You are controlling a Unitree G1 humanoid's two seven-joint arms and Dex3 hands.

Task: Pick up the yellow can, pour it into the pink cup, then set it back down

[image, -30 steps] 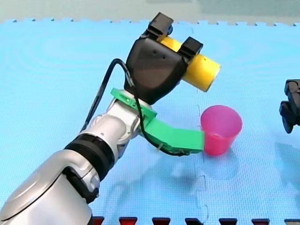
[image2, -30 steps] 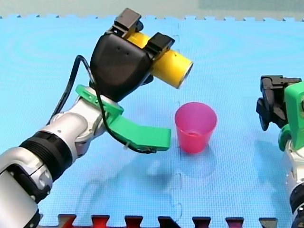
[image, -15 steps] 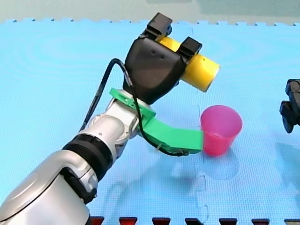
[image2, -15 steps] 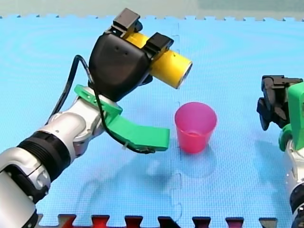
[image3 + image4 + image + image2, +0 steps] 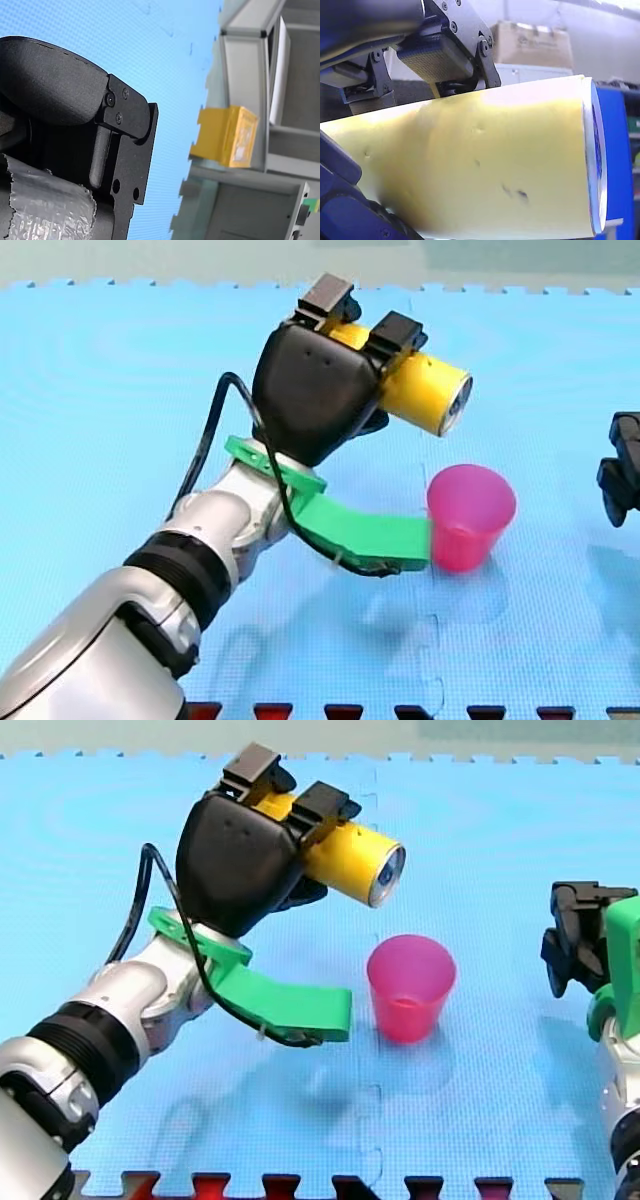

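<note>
One yellow can (image 5: 350, 865), one pink cup (image 5: 410, 988), one blue mat (image 5: 500, 820).

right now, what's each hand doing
Left hand: shut on the yellow can, tipped in the air near the pink cup.
Right hand: at the right edge of the mat; open or closed cannot be told.

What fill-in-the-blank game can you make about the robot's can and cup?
The left hand holds the can in the air, and the can's colour is ____.
The cup standing upright on the blue mat is ____.
The right hand, at the right side of the mat, holds ____.
Missing words: yellow; pink; nothing.
</note>
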